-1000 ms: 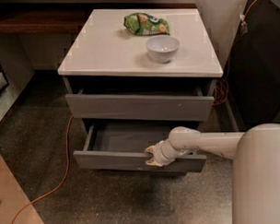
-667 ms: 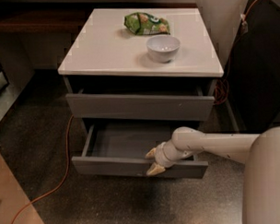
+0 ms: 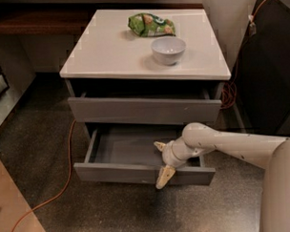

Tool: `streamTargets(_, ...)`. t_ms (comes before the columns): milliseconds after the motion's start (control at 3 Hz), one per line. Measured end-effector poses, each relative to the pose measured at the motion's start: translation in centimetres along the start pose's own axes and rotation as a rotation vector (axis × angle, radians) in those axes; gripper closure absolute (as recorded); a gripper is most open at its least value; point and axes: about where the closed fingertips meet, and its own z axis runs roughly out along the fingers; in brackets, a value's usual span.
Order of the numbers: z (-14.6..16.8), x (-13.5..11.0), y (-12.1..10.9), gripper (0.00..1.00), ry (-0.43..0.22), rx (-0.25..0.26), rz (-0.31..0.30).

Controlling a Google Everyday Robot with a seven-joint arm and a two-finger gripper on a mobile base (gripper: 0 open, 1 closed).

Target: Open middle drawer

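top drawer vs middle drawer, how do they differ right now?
The middle drawer is pulled far out, grey inside showing; the top drawer is barely out, inside dark. The gripper straddles the middle drawer's front, fingers open; nothing touches the top drawer. The top drawer's front looks taller than the middle drawer's. Both fronts are plain grey, handleless.

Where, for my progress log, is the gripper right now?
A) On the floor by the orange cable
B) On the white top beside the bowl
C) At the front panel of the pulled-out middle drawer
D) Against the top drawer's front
C: the gripper sits at the front panel of the middle drawer, which stands pulled out, with its jaws apart, one inside the drawer and one outside the front.
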Motion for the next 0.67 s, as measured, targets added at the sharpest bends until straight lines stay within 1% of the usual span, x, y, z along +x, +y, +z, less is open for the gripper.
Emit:
streamTargets(333, -0.3, -0.3, -1.8, 0.0, -0.015, -0.01, 0.01)
streamTargets(667, -0.5, -0.4, -3.9, 0.07, -0.03, -0.018, 0.022)
